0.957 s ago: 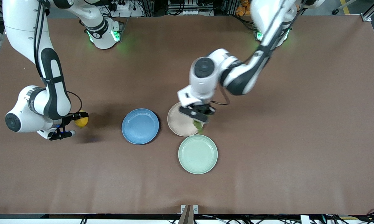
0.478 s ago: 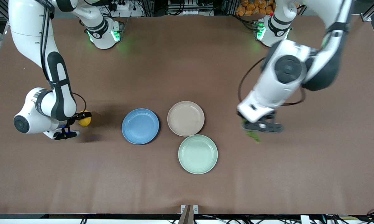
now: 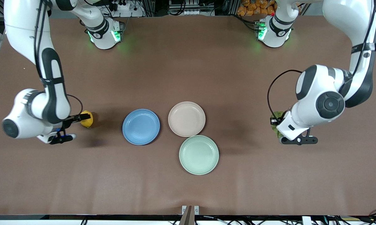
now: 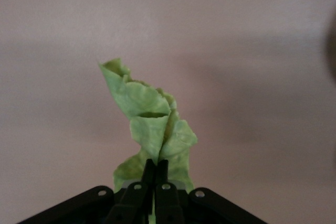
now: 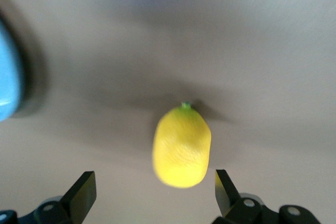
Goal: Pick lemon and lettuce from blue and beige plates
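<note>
The yellow lemon [image 3: 87, 119] lies on the brown table beside the blue plate [image 3: 141, 126], toward the right arm's end. My right gripper [image 3: 71, 127] is open beside it. In the right wrist view the lemon [image 5: 182, 147] sits just ahead of the spread fingers [image 5: 84, 192], untouched. My left gripper [image 3: 280, 128] is shut on the green lettuce [image 3: 276, 116] over bare table toward the left arm's end. The left wrist view shows the leaf [image 4: 152, 119] pinched by the shut gripper [image 4: 156, 166]. The blue plate and the beige plate [image 3: 186, 119] hold nothing.
A pale mint-green plate [image 3: 198, 154] sits nearer to the front camera than the beige plate, touching its rim. The blue and beige plates stand side by side mid-table. Both arm bases stand at the table's back edge.
My left arm has carried the lettuce off the beige plate toward the left arm's end of the table. My right hand has drawn back slightly from the lemon.
</note>
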Available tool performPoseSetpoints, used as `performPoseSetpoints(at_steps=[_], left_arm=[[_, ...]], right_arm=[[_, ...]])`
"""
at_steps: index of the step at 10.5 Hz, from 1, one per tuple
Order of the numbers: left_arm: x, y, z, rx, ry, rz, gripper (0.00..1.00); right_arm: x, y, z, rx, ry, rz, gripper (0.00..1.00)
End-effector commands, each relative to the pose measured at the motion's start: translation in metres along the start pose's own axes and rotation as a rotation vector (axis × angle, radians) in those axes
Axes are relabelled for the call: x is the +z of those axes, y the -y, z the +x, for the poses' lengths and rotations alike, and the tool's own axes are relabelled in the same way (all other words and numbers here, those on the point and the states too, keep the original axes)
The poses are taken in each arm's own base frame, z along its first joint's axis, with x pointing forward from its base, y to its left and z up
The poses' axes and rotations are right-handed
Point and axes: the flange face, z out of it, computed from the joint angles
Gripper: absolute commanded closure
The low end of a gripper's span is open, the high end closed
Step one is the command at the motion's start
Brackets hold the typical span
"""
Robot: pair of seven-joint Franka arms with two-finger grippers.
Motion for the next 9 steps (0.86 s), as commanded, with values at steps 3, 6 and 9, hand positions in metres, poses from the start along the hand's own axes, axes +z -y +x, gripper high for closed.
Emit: performPoseSetpoints(at_steps=[3, 6, 9], left_arm=[[0.032, 0.006, 0.008, -0.026, 0.055, -0.021, 1.00], [0.065, 0.014, 0.016, -0.042, 0.101, -0.009, 1.00], [0.090, 0.018, 0.021, -0.023, 0.124, 0.031, 0.48]], right_arm=[[-0.149, 0.013, -0.035, 0.002, -0.148, -0.070, 0.00], [-0.232, 0.082, -0.073, 0.144, -0.192, -0.119, 0.00], [-0.269, 0.185, -0.113, 0.232, -0.257, -0.193, 0.00]])
